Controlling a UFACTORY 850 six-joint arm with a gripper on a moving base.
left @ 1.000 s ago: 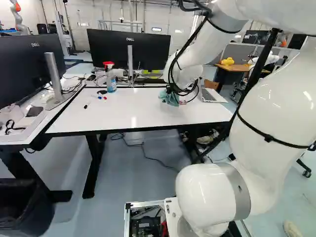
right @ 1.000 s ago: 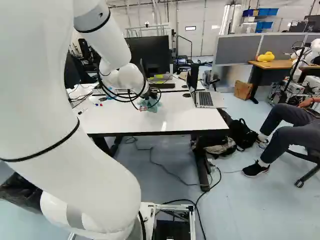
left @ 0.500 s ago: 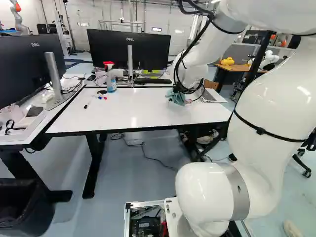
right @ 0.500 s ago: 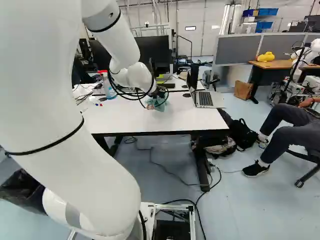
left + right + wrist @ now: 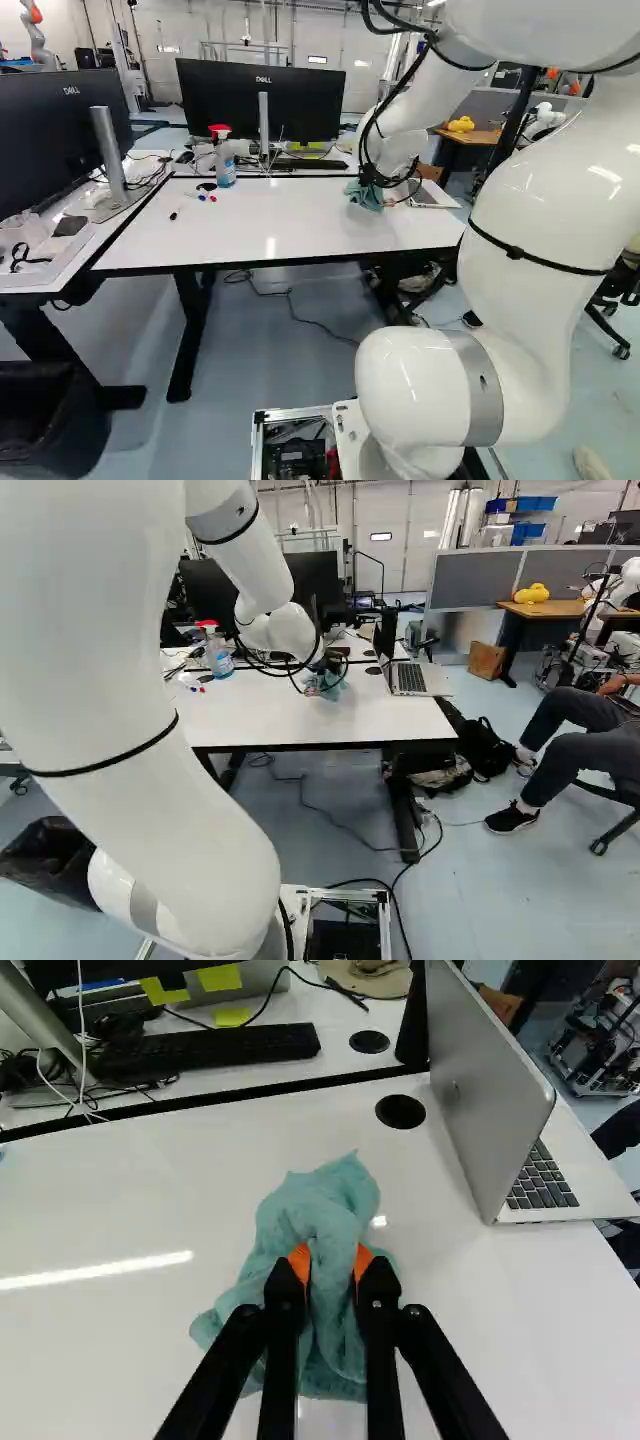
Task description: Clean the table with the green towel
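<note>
1. Currently, in the wrist view, the gripper (image 5: 331,1262) has its two fingers closed in on the bunched green towel (image 5: 318,1222), an orange pad (image 5: 299,1263) at either side and a thick fold pinched between them. The rest of the cloth spreads under and ahead of the fingertips, in the air above the white table (image 5: 120,1205). The laptop (image 5: 490,1090) stands beside it, apart, with the keyboard (image 5: 210,1048) farther ahead.

2. In the left base view, the towel hangs right of the centre, toward the table's far right part, beneath the end of the arm (image 5: 540,200). At the upper left of the tabletop stand the spray bottle (image 5: 224,168) and, nearby, a black marker (image 5: 173,215). Picking up the cloth is done; no wiping is under way now, and no trace shows which stretches are finished. The middle and the near edge probably need passes, and the markers' corner calls for care.

3. In the right base view, the towel hangs above the centre, left of the laptop. Letting go of the cloth remains to be done, once the wiping is complete.
</note>
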